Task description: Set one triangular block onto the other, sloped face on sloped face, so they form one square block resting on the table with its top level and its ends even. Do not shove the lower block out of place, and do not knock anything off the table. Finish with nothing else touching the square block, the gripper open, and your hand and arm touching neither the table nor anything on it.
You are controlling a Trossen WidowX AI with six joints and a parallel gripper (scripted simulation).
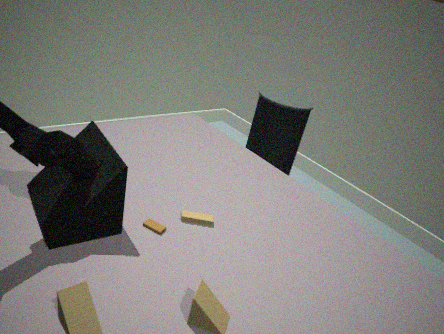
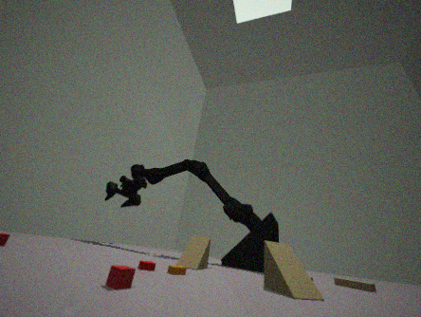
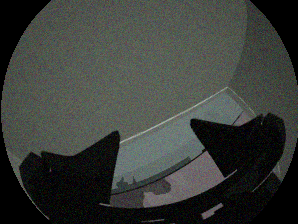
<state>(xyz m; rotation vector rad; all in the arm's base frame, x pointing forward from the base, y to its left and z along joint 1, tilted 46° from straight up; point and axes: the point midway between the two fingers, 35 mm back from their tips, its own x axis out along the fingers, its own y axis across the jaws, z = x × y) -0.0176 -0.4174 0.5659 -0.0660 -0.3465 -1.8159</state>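
Note:
One tan triangular block (image 1: 82, 310) (image 2: 195, 252) stands on the table, on the left in the top and exterior views and cut by the lower edge in the top view. The other tan triangular block (image 1: 213, 307) (image 2: 290, 275) stands apart to its right, with a sloped face showing. My gripper (image 2: 115, 202) (image 3: 156, 128) is open and empty, high above the table at the left in the exterior view, away from both blocks. It is outside the top view. The wrist view shows no block between the fingers.
A light wooden strip (image 1: 197, 218) (image 2: 355, 285) and a small orange-brown piece (image 1: 154, 226) lie near the black arm base (image 1: 85, 205) (image 2: 256, 247). A yellow-orange piece (image 2: 176, 270) and red blocks (image 2: 120, 277) (image 2: 147, 266) (image 2: 3, 239) lie on the table.

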